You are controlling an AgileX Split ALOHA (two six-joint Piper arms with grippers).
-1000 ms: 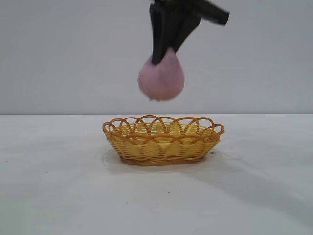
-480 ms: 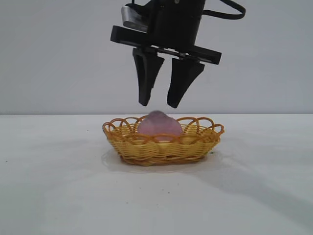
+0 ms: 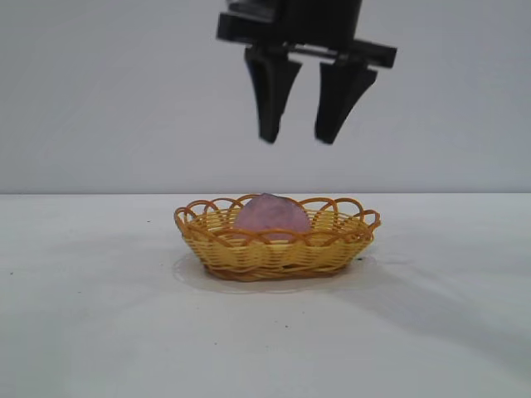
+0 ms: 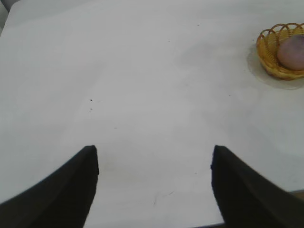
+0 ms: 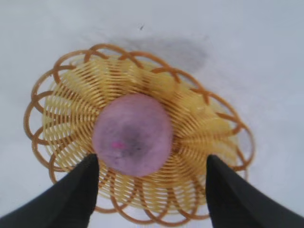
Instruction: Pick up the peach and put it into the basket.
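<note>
The pinkish-mauve peach [image 3: 270, 215] lies inside the yellow wicker basket [image 3: 224, 249] at the middle of the white table. My right gripper [image 3: 297, 137] hangs open and empty well above the basket, fingers pointing down. In the right wrist view the peach [image 5: 132, 134] rests at the middle of the basket [image 5: 204, 128], between and beyond my open fingers [image 5: 151, 161]. My left gripper [image 4: 154, 154] is open and empty over bare table, far from the basket [image 4: 267, 52] and the peach [image 4: 291, 52].
The white table [image 3: 83, 315] stretches bare on both sides of the basket. A plain grey wall stands behind. The table's near edge shows in the left wrist view [image 4: 209, 224].
One second ago my right gripper held the peach above the basket. It then opened and let the peach fall into the basket. Since then it has risen, still open.
</note>
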